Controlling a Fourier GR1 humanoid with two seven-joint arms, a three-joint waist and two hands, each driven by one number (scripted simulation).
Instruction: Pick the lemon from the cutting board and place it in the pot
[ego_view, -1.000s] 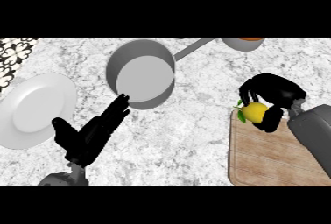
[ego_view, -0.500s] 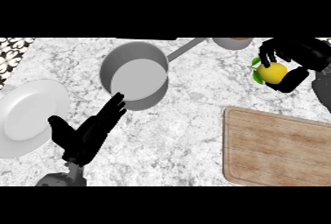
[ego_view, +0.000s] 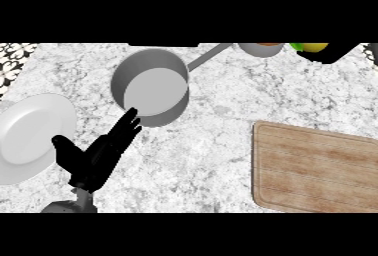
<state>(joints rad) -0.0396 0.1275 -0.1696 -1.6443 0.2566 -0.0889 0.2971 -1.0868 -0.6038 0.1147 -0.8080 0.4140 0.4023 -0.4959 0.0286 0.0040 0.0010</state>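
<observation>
While lemon (ego_view: 314, 47) sits at upper right edge, right hand (ego_view: 336, 53) curled round it, off board (ego_view: 317, 170): carry left over pot (ego_view: 148, 92) centre, lower before release. Left hand (ego_view: 96, 157) lower left, fingers straight.

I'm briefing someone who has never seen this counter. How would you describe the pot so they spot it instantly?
On the marble counter, look left of the wooden cutting board, toward the far edge. The pot sits beyond the fingertips of the left hand, right of the white plate. It alone has deep grey walls and a long handle.
</observation>
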